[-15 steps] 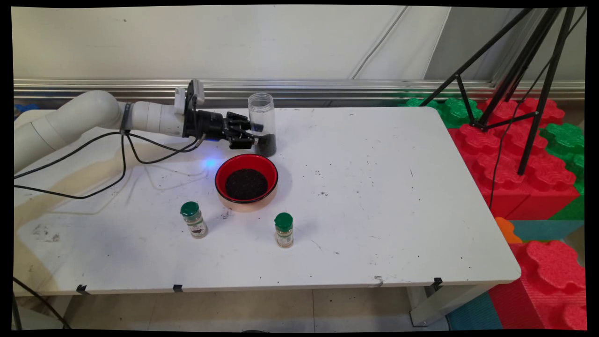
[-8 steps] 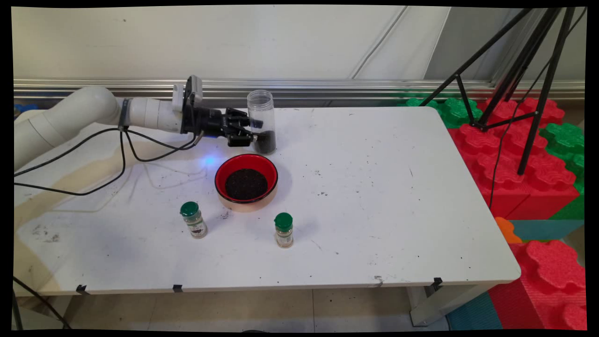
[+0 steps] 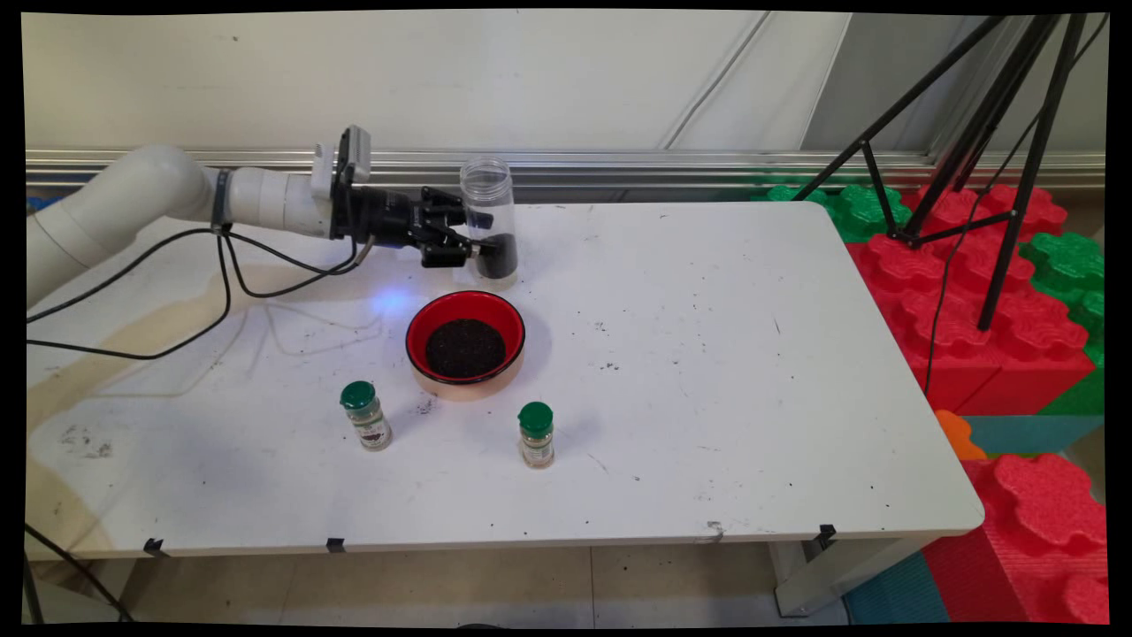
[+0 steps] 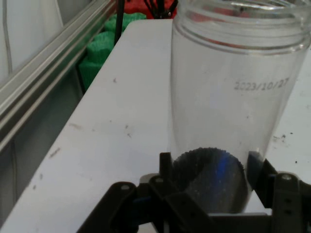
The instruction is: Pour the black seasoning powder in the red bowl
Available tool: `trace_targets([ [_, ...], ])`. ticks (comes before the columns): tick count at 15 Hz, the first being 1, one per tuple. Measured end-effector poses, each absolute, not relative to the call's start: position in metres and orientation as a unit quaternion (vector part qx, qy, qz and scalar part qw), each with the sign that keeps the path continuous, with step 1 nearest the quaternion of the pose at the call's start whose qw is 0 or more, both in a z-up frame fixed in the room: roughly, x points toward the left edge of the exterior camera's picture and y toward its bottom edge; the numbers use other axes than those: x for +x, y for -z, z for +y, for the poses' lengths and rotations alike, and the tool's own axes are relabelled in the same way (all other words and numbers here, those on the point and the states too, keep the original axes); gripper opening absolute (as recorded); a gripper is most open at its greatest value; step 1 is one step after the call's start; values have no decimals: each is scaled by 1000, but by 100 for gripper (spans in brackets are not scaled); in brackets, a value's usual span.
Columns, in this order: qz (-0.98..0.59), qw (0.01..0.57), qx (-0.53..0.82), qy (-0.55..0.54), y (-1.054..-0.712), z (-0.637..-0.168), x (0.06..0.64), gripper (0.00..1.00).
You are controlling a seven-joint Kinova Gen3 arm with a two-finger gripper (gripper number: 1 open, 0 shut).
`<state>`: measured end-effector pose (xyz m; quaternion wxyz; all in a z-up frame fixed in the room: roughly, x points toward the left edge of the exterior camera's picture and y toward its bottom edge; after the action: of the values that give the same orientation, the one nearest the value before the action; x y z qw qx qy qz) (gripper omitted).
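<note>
Jar [image 3: 492, 221] upright between the fingers [image 4: 165, 167], one finger on each side of its lower part, granules in its bottom; in the main view its base seems clear of the counter [image 3: 707, 372]. Bowl [image 3: 466, 343] on the counter just nearer the camera than the fingers, granules in it. Two capped bottles stand nearer still: one [image 3: 366, 415] to the bowl's left, the other [image 3: 537, 433] to its right, well apart. Wall rail [image 4: 43, 92] runs behind the counter's far edge.

Clear open-topped jar [image 3: 491, 221] [image 4: 228, 116], dark grains at bottom, upright, clamped low in pincer [image 3: 473, 248] [image 4: 209, 170]
</note>
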<state>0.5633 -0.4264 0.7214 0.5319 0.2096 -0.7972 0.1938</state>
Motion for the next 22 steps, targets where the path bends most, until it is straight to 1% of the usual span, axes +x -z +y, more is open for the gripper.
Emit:
trace_targets([
  [7,-821,506,136,-225,-744,-410,570,0],
  [22,-863,415,-36,-286,-750,-400,567,0],
])
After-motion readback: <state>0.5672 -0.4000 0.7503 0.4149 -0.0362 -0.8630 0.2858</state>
